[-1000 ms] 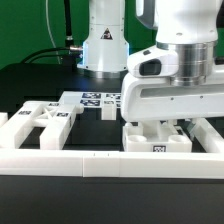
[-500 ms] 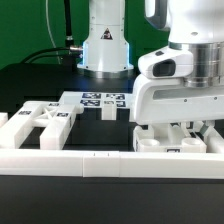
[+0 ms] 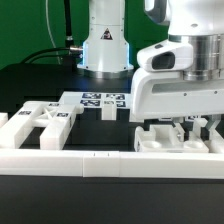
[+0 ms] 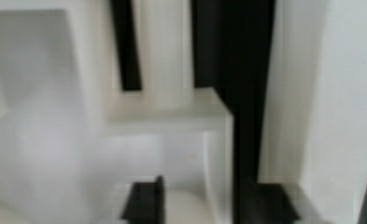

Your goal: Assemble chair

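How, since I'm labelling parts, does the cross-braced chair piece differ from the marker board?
The cross-braced chair piece is thick, with open gaps between its bars; the marker board is thin and solid. The board's top carries several tags; the piece's bars look mostly plain. Both are white and lie flat on the black table.

Two robot arms (image 3: 105, 45) stood in the exterior view. At least three white chair pieces (image 3: 165, 140) could be counted there: one cross-braced panel (image 3: 40, 122), one small block (image 3: 108, 110) and one chunky part under the arm. That last part showed one square tag (image 3: 158, 150) on its front face. There was one marker board (image 3: 82, 103) carrying several tags, too small to count exactly, and one low border wall (image 3: 90, 165). The wrist view was too blurred to count anything.
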Available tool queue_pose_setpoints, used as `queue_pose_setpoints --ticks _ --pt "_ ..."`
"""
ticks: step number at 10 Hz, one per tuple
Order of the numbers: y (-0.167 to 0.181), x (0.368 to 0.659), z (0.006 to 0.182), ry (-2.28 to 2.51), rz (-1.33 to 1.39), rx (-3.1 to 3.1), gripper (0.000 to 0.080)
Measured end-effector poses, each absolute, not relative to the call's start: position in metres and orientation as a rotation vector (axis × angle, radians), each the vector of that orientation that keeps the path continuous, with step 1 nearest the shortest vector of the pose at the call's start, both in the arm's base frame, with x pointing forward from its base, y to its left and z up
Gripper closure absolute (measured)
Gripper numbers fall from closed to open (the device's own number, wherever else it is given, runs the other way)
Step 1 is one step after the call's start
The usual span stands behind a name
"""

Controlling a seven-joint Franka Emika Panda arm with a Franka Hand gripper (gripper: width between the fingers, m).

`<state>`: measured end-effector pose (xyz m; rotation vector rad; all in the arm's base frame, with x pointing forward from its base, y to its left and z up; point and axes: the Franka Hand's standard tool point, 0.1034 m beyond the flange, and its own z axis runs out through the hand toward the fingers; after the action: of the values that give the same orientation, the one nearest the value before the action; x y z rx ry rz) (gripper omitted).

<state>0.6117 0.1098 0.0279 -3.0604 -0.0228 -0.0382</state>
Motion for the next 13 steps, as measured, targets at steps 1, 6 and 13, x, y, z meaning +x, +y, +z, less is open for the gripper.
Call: queue_pose_setpoints --ticks 1,6,13 --pt "0.109 0.614 0.038 -0.026 -0.037 -3.06 0.0444" --pt "0.073 0.593 0.078 -0.17 -0.061 -3.055 0.0159" --pt "0.055 0.554 0.064 -0.016 -0.061 -3.065 0.015"
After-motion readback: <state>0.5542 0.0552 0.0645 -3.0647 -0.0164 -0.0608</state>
